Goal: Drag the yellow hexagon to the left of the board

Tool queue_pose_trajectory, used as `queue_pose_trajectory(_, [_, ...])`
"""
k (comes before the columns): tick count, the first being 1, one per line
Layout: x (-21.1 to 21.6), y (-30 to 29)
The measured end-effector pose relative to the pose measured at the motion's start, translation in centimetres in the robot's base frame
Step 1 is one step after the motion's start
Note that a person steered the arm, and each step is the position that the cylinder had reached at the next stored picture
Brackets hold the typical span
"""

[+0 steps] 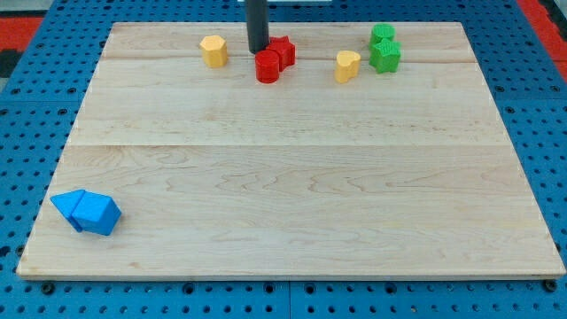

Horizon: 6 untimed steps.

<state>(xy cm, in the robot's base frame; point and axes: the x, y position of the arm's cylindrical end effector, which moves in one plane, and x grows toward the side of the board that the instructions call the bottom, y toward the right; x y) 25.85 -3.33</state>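
Observation:
The yellow hexagon [213,50] stands near the view's top, left of centre, on the wooden board [292,177]. My tip [258,50] is at the view's top, a short way right of the yellow hexagon and not touching it. It stands right next to a red cylinder [267,66] and a red star-shaped block [283,51]. A second yellow block, heart-shaped [347,66], lies further right.
Two green blocks [384,49] sit close together at the view's top right. Two blue blocks [87,212] lie together at the bottom left corner. A blue pegboard [35,106] surrounds the board.

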Motion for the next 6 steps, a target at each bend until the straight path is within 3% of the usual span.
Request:
queue_pose_trajectory(2, [0.4,-13.9])
queue_pose_trajectory(4, [0.4,-19.7])
queue_pose_trajectory(5, [5.5,-16.8])
queue_pose_trajectory(6, [14.9,-11.1])
